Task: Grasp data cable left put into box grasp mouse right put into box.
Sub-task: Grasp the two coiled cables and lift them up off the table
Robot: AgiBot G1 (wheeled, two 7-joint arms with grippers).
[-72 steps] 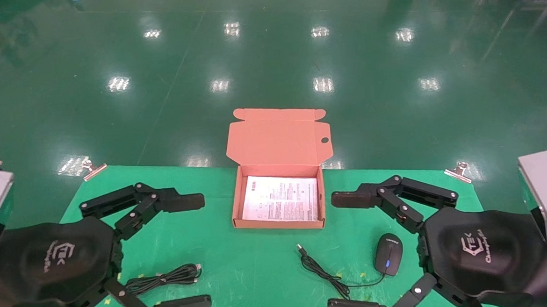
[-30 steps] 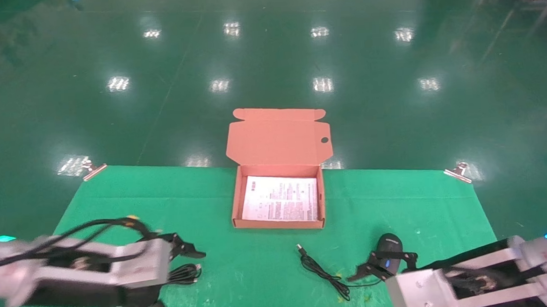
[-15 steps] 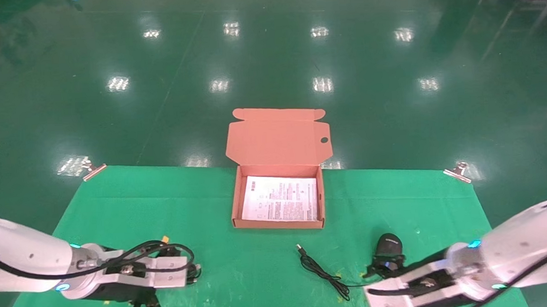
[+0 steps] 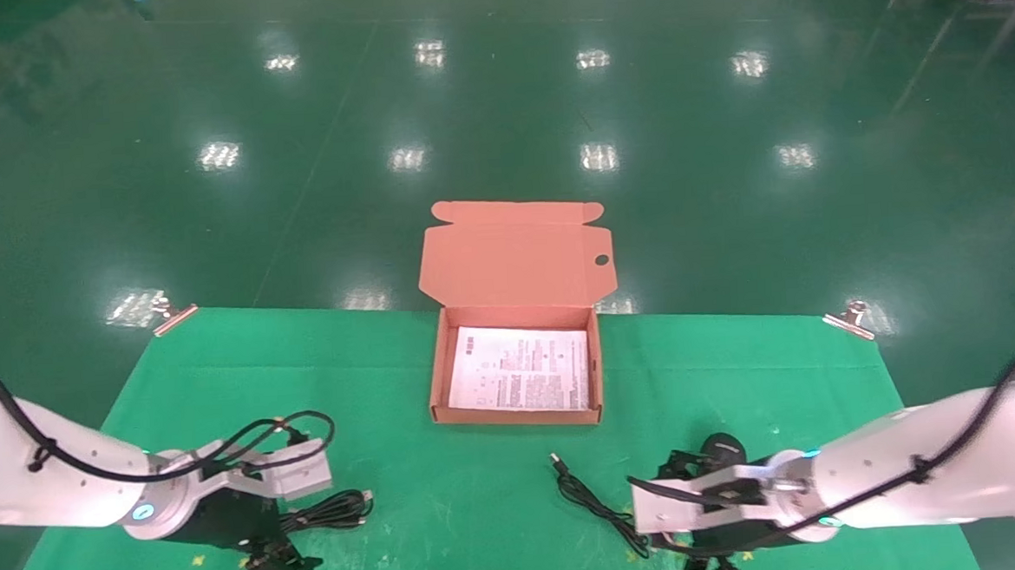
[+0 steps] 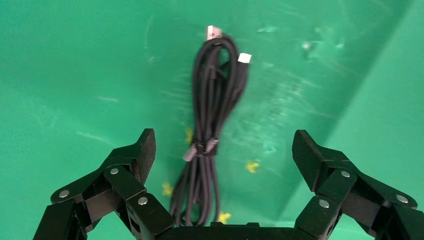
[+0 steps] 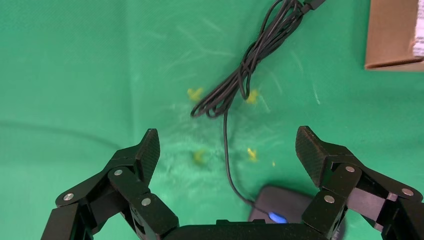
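We see the data cable lying as a long black looped bundle on the green bench, near its front left part, with its two small plug ends pointing toward the centre. In the left wrist view the bundle runs straight between the two fingers of the left end effector, which are spread wide apart on either side of it and touch nothing. In the head view the left end effector sits low over the near end of the data cable.

The mouse rests on the bench at front right, its blue-lit wheel showing in the right wrist view. Its own thin cord trails away in a loose tangle toward the middle of the bench (the USB plug ends near the box). The right end effector hangs over the mouse with its fingers wide apart, gripping nothing; in the head view it sits low at the bench's front edge.

The box stands open at the back centre of the bench, well apart from both items, its flap lid raised and a white leaflet lying flat inside.
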